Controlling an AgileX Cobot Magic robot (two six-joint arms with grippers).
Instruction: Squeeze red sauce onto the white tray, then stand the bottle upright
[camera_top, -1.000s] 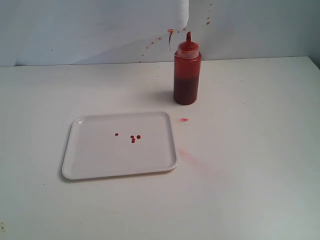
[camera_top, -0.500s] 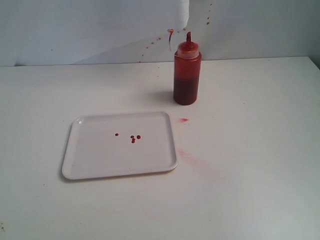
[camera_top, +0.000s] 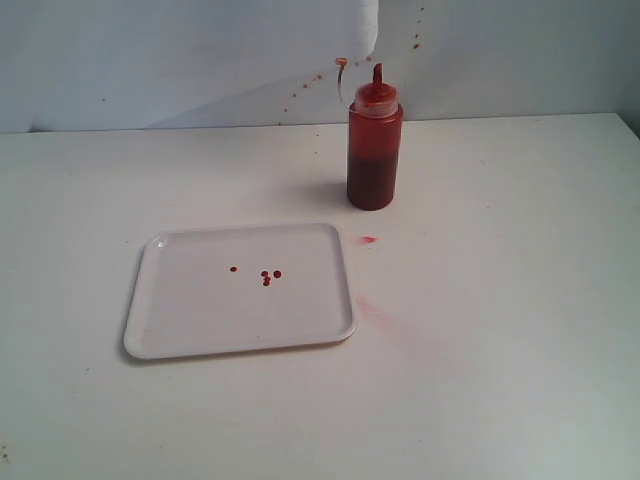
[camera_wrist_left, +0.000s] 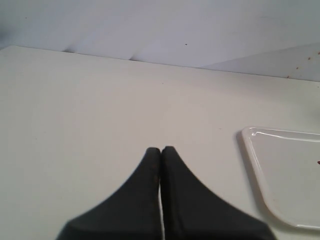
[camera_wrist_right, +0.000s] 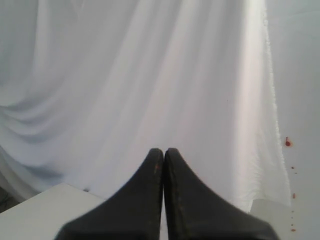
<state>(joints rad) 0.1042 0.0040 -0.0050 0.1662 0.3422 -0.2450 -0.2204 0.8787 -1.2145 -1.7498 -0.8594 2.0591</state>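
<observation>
- Exterior view: nothing had changed over the last second. The translucent orange-red plastic squeeze bottle with red cap and pointed nozzle (camera_top: 375, 150) stood upright in the same spot on the white table (camera_top: 520, 330), behind the tray's far right corner and clear of it.
- The flat rectangular white plastic tray with rounded corners and low rim (camera_top: 180, 320) lay unmoved in front of the bottle, toward the left of the view.
- A few tiny round drops of glossy dark red sauce (camera_top: 266, 276) sat close together near the tray's middle, in the same layout as a second ago. More of it showed dark in the bottle's lower part.
- No arm showed in the exterior view, so both were well back from the bottle and the tray.
- Left wrist view: the black left gripper (camera_wrist_left: 161, 150) had its fingers pressed together with nothing between them. It hung over bare table with one tray corner (camera_wrist_left: 280, 170) off to the side, not touching.
- Right wrist view: the black right gripper (camera_wrist_right: 163, 151) was also pressed together and empty. It pointed at the white draped cloth backdrop (camera_wrist_right: 125, 75), and the bottle was not in that view.
- A faint pinkish-red smear (camera_top: 368, 240) lay on the table just beside the tray's right edge; it was stray, not on the tray.
- Judgement: both steps looked done, with sauce on the tray and the bottle standing. The left arm was still, but the right one was moving.
- The amount squeezed was sparse, and I could not tell whether more was wanted.
</observation>
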